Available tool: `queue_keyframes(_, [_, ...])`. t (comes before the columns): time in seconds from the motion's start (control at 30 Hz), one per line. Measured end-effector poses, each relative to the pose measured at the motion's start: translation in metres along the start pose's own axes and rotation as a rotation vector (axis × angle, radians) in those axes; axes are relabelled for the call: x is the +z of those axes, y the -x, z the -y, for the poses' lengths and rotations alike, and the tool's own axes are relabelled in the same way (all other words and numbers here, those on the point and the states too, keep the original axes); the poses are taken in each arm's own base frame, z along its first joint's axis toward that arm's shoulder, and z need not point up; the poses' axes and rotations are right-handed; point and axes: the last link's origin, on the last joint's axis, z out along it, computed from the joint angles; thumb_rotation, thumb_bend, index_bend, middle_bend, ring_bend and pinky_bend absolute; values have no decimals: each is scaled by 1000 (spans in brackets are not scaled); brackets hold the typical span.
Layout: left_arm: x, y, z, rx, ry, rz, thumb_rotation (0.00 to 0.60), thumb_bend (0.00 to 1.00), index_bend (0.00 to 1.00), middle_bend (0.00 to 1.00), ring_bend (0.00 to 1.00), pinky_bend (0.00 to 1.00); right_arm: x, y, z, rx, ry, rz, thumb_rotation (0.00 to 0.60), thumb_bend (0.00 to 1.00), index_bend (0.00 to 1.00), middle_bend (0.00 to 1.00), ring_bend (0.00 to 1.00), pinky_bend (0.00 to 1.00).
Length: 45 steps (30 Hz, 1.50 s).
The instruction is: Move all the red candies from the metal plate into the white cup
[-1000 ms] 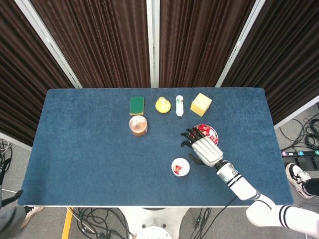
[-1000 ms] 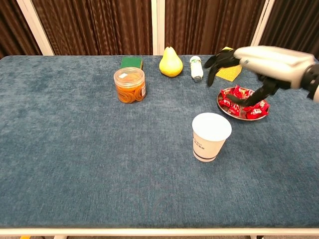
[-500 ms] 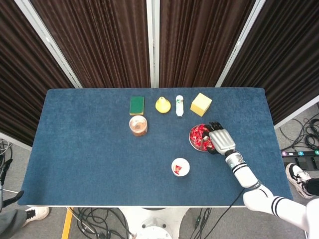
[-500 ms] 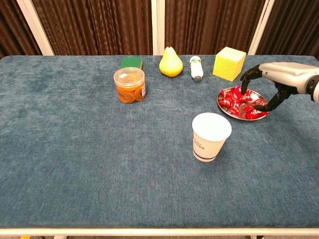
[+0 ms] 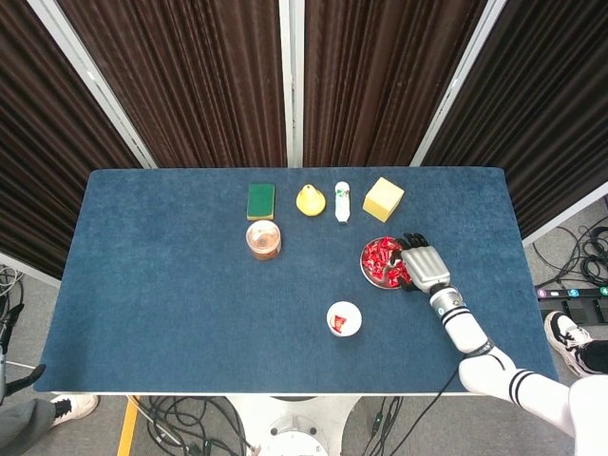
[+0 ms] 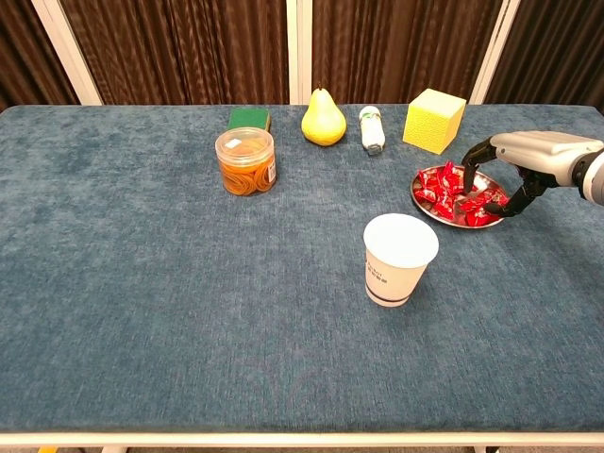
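Right hand point(image 6: 514, 162) hovers at the round metal plate point(image 6: 424, 205), dark fingers point(image 6: 469, 185) curled down into the heaped red wrapped candies point(image 6: 444, 185); whether one is pinched cannot be told. Clumsy raking could scatter candies across the blue cloth-covered table point(image 6: 170, 283), short of the white paper cup point(image 6: 400, 258), which already holds one candy. Since a second ago the hand has swung from near the cup to the plate's right rim.
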Motion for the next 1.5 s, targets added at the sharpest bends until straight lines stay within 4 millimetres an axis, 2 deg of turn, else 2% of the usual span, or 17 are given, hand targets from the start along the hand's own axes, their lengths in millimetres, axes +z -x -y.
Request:
queue_keyframes(0.37, [-1, 0, 2, 1, -8, -1, 600, 70, 176, 110, 84, 147, 11, 5, 3, -20, 12, 29, 600, 328, 404, 138, 0, 0])
queue_keyframes(0.63, [-1, 0, 2, 1, -9, -1, 600, 70, 176, 110, 84, 147, 16, 4, 7, -17, 10, 22, 600, 394, 533, 173, 0, 0])
queue_keyframes(0.93, [-2, -1, 3, 1, -10, -8, 600, 70, 176, 110, 84, 147, 11, -10, 8, 16, -7, -37, 600, 402, 583, 195, 0, 0])
queue_keyframes(1.13, [-2, -3, 2, 5, -7, -16, 600, 70, 176, 110, 84, 147, -9, -31, 24, 58, -102, -113, 600, 402, 583, 197, 0, 0])
queue_keyframes(1.3, [-2, -4, 1, 6, -5, -17, 600, 69, 176, 110, 84, 147, -39, -44, 55, 95, -271, -148, 600, 402, 583, 199, 0, 0])
queue_keyframes(1.5, [-4, -5, 1, 6, -8, -21, 600, 70, 176, 110, 84, 147, -72, -37, 82, 79, -445, -126, 600, 402, 584, 196, 0, 0])
